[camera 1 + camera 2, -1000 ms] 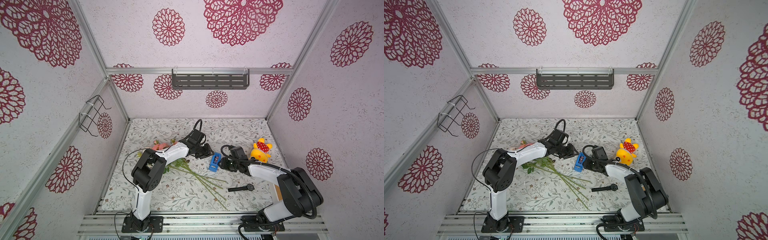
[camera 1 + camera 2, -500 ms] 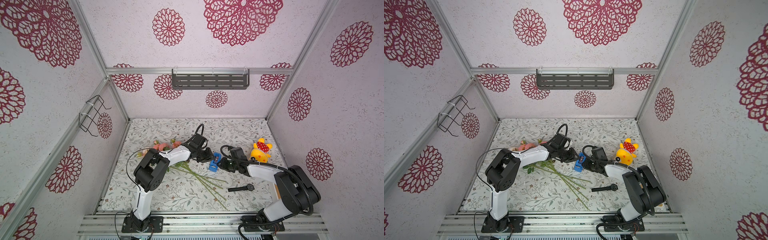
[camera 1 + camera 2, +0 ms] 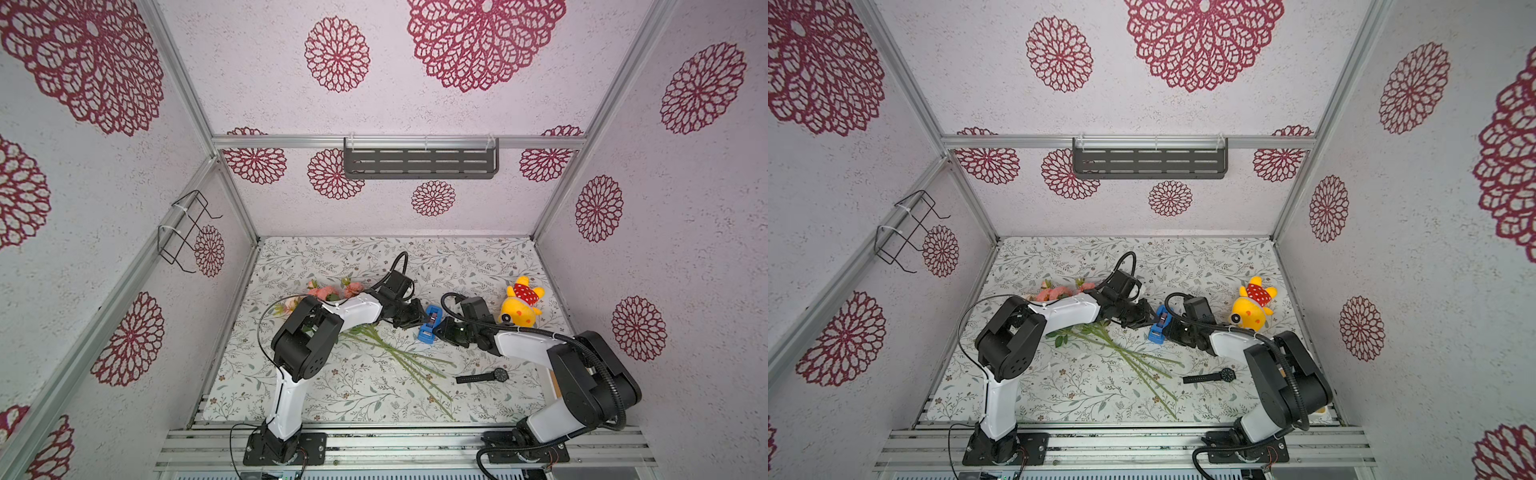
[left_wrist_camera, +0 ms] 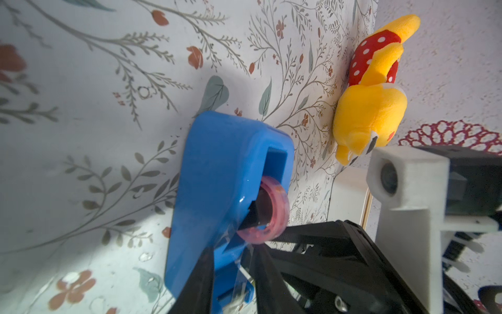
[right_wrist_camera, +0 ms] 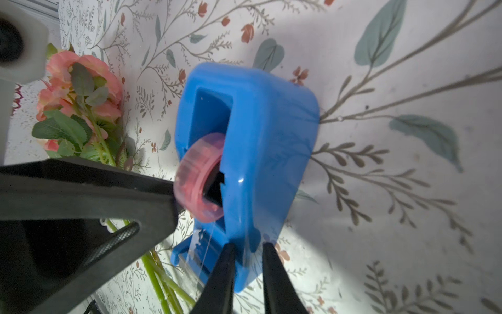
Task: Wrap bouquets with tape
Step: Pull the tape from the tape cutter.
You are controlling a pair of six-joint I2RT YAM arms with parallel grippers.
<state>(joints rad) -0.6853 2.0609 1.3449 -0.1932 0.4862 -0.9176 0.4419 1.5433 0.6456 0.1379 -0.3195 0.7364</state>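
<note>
Tape [image 4: 277, 206], a translucent pink roll, seated in the slot of a bright blue dispenser [image 3: 429, 324]. Stands upright about mid-bench on the floral-print bench [image 3: 332, 395], hemmed in from both sides by the two arm tips in both top views.

Left fingers [image 4: 195, 285], black and tapered: apart in the left wrist view, astride the low cutter end of the dispenser, with a clear strip of tape from the roll down through the gap. Contact with that strip not discernible. From the right wrist view, one tip right up against the side of the roll [image 5: 195, 168].

Right fingers [image 5: 220, 277]: nearly together in the right wrist view, with the dispenser's side wall in the narrow gap just below the roll. Cannot tell whether clamped on that wall or merely flanking it; edges blurred there.

Bouquets [image 3: 390, 351]: loose on the bench just beside the dispenser on the left arm's side, partly under that arm. Pink and peach blooms toward the back, long green stems fanned out toward the front edge, tips apart. Show again in the right wrist view [image 5: 78, 108] beyond the left fingers.

Yellow plush toy [image 3: 519, 309] in red polka dots: on the right arm's side, apart from the dispenser. Black wristwatch [image 3: 486, 376]: flat on the bench near the stem tips.
</note>
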